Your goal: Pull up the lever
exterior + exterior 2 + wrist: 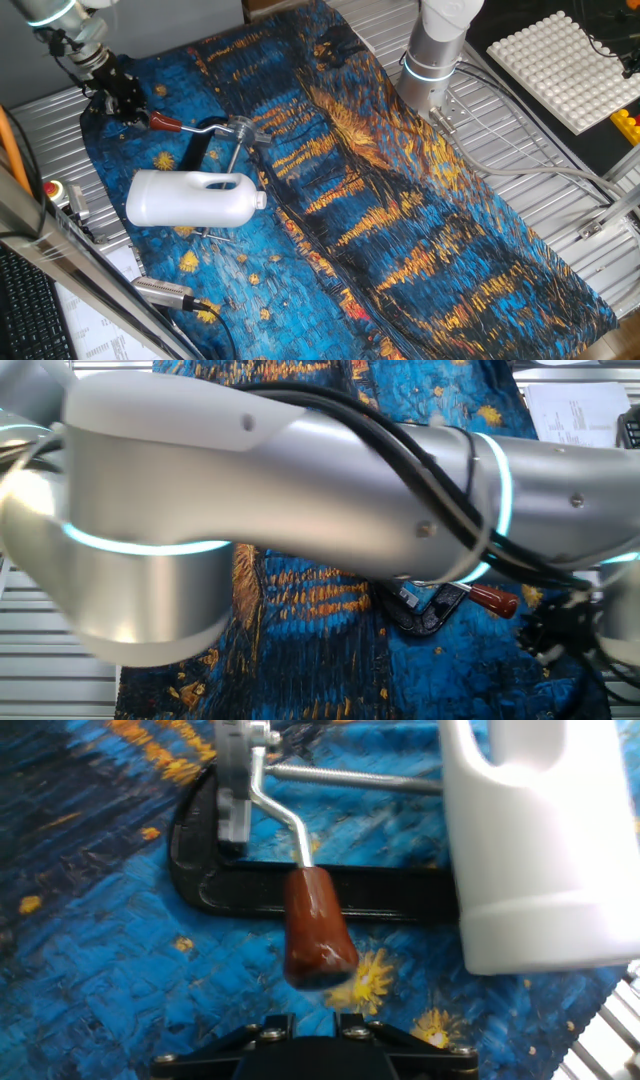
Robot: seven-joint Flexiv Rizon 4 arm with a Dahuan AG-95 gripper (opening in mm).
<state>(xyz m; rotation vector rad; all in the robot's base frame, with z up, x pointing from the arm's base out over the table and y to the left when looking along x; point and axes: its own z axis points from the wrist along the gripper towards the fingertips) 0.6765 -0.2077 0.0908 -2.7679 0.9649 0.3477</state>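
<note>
Red-brown rubber tip of the lever (pixel 318 928) is faced closely by the gripper (pixel 137 108), aligned for lifting; its fingers are not closed on the tip, but whether they are released or clenched cannot be told.

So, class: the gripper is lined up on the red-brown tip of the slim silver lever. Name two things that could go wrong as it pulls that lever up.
1. The short red-brown rubbery tip looks rounded and smooth; the black two-finger gripper has not closed on it, so a shallow grasp might slip off.
2. The big white plastic jug lies against the small metal clamp with its black base. Lifting the slim silver lever could shift the clamp, nudging the jug.
</note>
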